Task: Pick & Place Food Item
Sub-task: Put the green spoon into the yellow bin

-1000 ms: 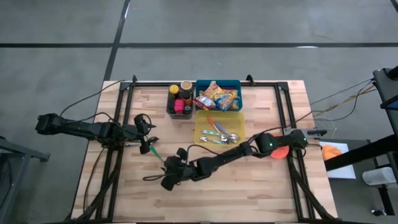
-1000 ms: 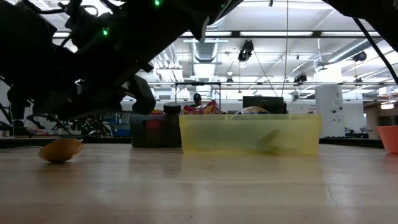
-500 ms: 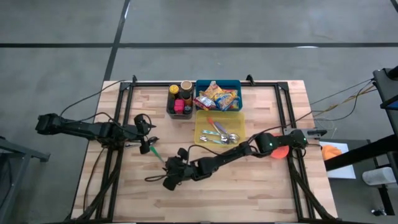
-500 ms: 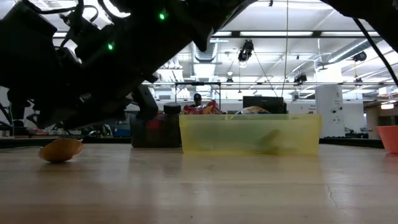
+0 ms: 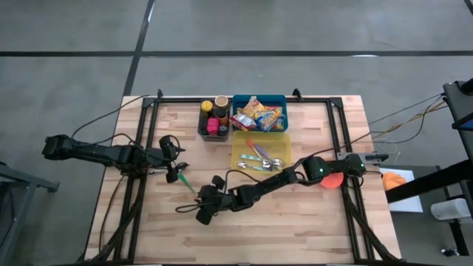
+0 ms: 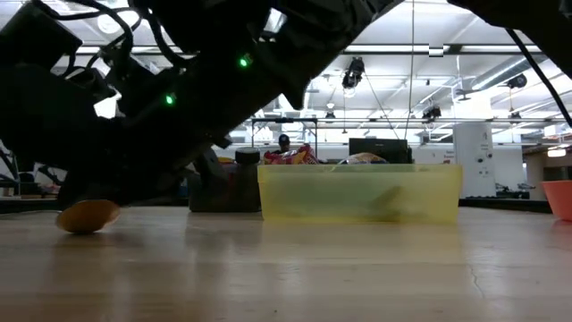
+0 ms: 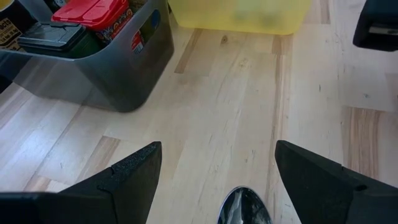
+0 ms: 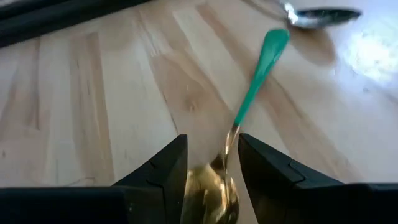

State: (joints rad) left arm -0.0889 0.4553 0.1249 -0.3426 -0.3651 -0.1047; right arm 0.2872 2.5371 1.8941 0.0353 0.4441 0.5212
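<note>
My right gripper, lower centre of the wrist frame, has its fingers parted over the gold bowl of a green-handled spoon, coming down to it on the wooden table. My left gripper waits with fingers apart left of centre. Snack packets fill the blue bin, upper centre.
</note>
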